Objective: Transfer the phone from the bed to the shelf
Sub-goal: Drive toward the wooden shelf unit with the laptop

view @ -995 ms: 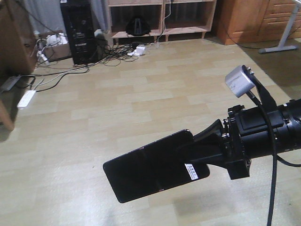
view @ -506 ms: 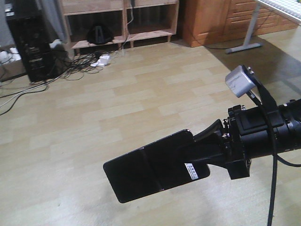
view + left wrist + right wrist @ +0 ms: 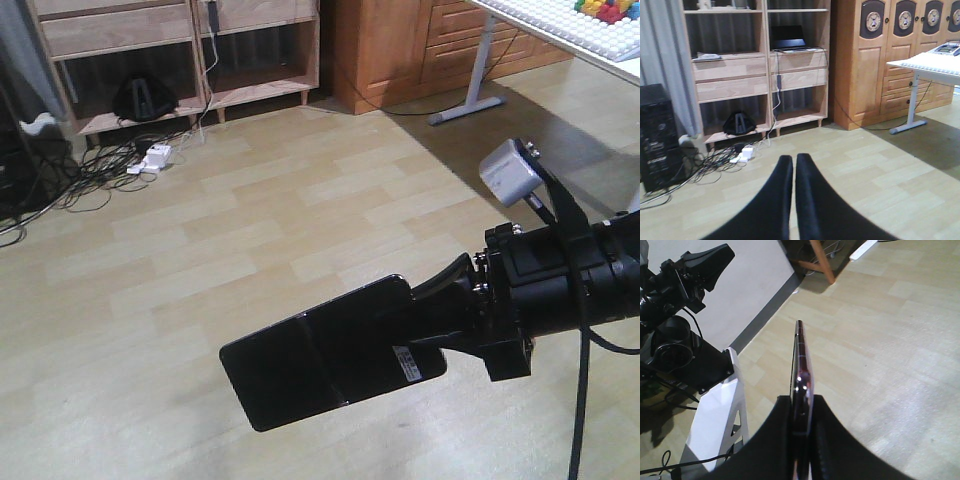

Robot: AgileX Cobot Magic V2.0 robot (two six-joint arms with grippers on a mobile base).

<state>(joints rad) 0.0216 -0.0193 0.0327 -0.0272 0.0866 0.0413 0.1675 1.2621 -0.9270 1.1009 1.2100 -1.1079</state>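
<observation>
Over the floor [image 3: 250, 230], outstretched right jaws grip the phone [image 3: 330, 365] flat; left jaws closed.

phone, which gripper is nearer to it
Right. The right gripper is clamped on the phone; the left gripper is shut, empty, facing the shelf, apart from it.

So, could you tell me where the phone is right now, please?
The phone is clamped in the right tool, held above the floor at lower centre of the front view, far from the shelf at upper left.
</observation>
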